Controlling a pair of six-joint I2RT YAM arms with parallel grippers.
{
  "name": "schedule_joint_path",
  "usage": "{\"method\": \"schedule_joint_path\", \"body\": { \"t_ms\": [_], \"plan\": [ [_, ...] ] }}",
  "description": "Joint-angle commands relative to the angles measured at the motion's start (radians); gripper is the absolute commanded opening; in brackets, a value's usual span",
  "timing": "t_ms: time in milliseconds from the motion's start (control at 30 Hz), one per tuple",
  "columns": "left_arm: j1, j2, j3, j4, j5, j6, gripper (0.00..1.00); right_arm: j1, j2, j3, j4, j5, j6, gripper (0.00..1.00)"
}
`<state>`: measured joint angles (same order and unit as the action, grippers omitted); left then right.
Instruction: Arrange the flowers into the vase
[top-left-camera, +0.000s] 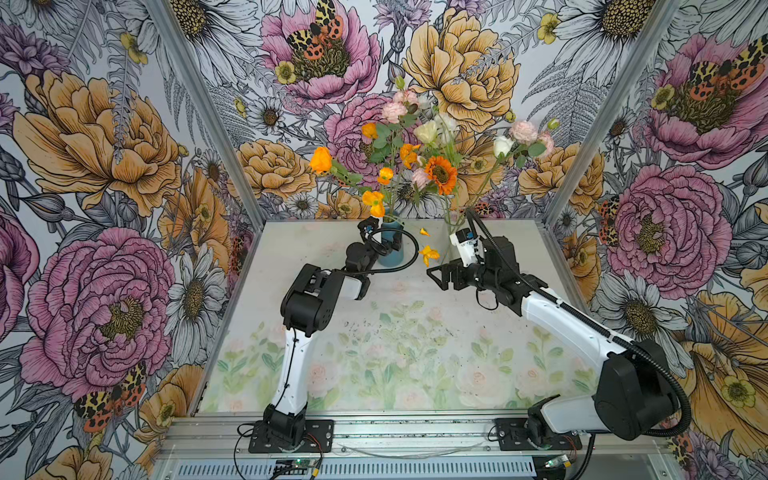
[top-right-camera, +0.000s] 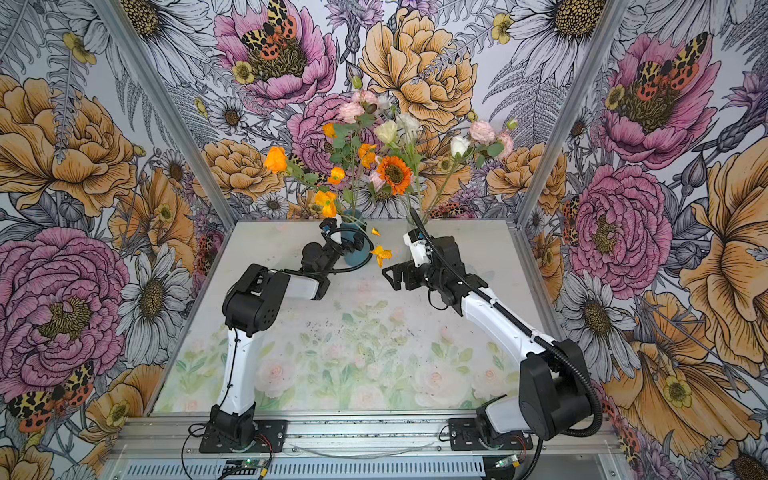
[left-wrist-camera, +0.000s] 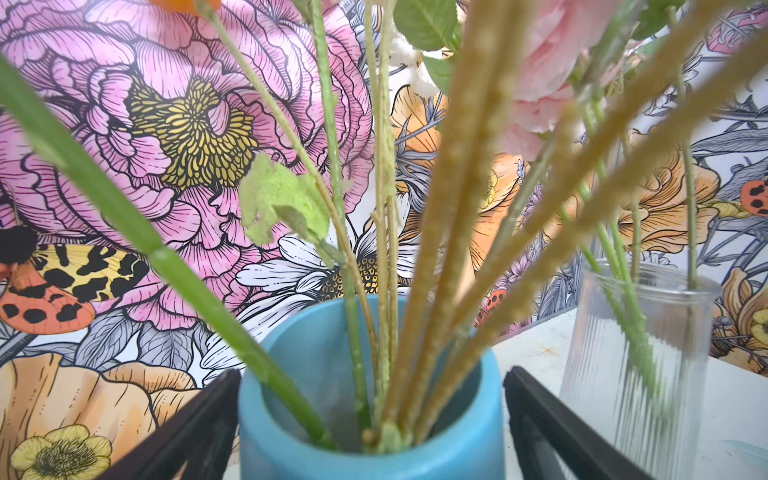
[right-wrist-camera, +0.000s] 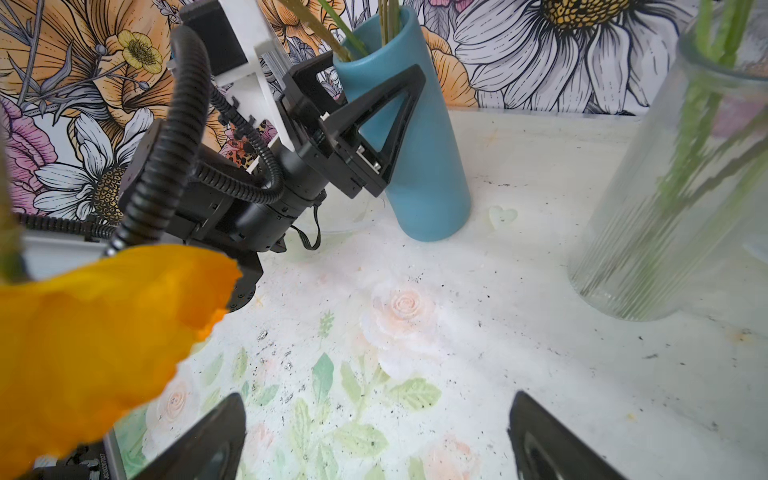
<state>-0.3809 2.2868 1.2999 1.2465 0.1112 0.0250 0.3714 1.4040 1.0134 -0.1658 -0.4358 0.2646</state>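
Walls (top-left-camera: 95, 137) floral-papered; aluminium posts (top-left-camera: 210, 112); tabletop (top-left-camera: 415, 365) pale rose-printed.

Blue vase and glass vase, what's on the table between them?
Between blue vase and glass vase: just table with a heart-shaped speck, in right wrist view.

The left arm (top-left-camera: 296, 361) and right arm (top-left-camera: 561, 320) are reached forward, elbows bent. The left gripper (top-left-camera: 387, 245) and right gripper (top-left-camera: 438, 278) are held with jaws spread wide.

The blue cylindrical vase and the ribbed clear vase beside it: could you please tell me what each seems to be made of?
Blue cylindrical vase: probably ceramic, possibly plastic; opaque, even colour, soft matte sheen, thick rim. Ribbed clear vase: likely glass, perhaps plastic; transparent, green stems blurred through its fluted wall.
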Motion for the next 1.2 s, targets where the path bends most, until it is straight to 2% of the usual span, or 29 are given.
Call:
{"method": "schedule_joint_path", "body": {
  "t_ms": [0,600,833,1167],
  "plan": [
    [0.008,-0.014,0.019,0.056,0.003,-0.015,0.99,-0.007,0.000,-0.008,0.030,-0.012,0.004,0.99],
    [0.007,-0.095,-0.149,0.167,0.020,-0.073,0.99,-0.032,-0.067,-0.041,0.032,-0.013,0.016,0.99],
    [0.003,-0.183,-0.249,0.168,0.010,-0.063,0.99,-0.052,-0.127,-0.083,0.031,-0.009,0.047,0.99],
    [0.016,-0.369,-0.466,0.167,0.013,-0.095,0.99,-0.105,-0.251,-0.167,0.024,-0.007,0.126,0.99]
  ]
}}
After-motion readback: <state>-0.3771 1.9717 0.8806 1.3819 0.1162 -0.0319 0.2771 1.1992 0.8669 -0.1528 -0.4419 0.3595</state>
